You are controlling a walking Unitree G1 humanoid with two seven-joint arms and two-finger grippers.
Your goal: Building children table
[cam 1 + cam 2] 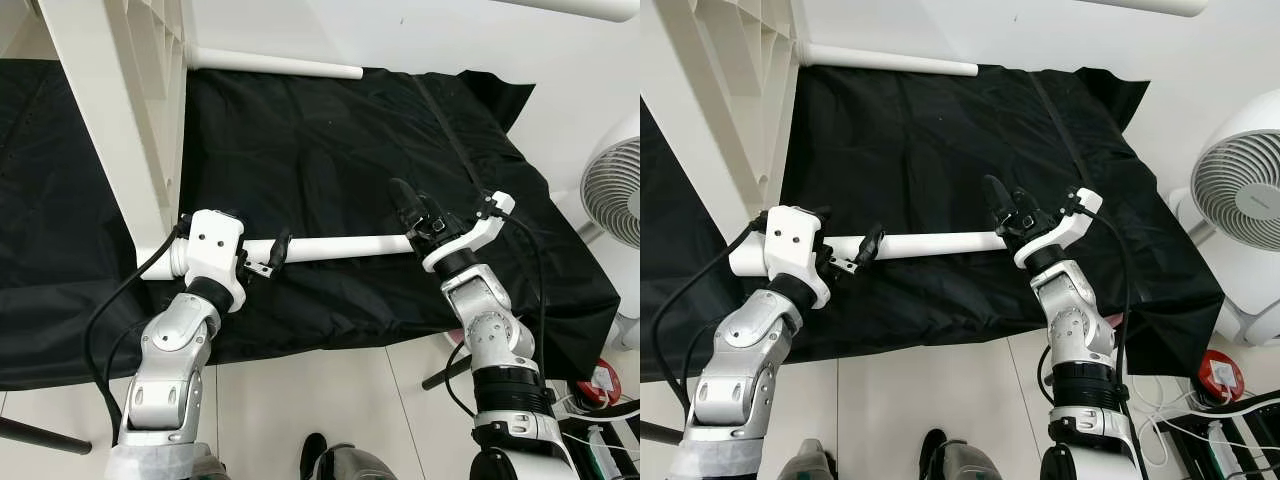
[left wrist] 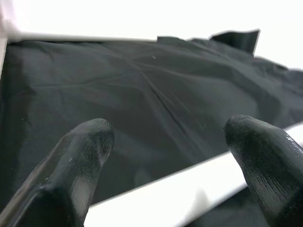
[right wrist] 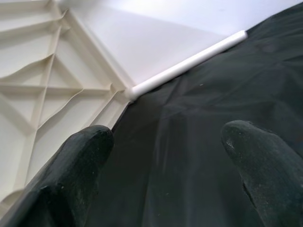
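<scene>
Black cloth (image 1: 330,140) matt, wrinkled. White table leg (image 1: 340,246) smooth, semi-gloss plastic. Ribbed tabletop underside (image 3: 42,80) cream plastic. Fingertips (image 2: 85,146) black, finely textured, rubbery. Floor (image 1: 330,400) glossy tile.

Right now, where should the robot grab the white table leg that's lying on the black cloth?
Best near the free end of the near leg, where the right tool already is. The leg is a thin round tube lying sideways on the black cloth, so coming from above with one finger on each side should work. The left tool is open around its other end, by the tabletop.
</scene>
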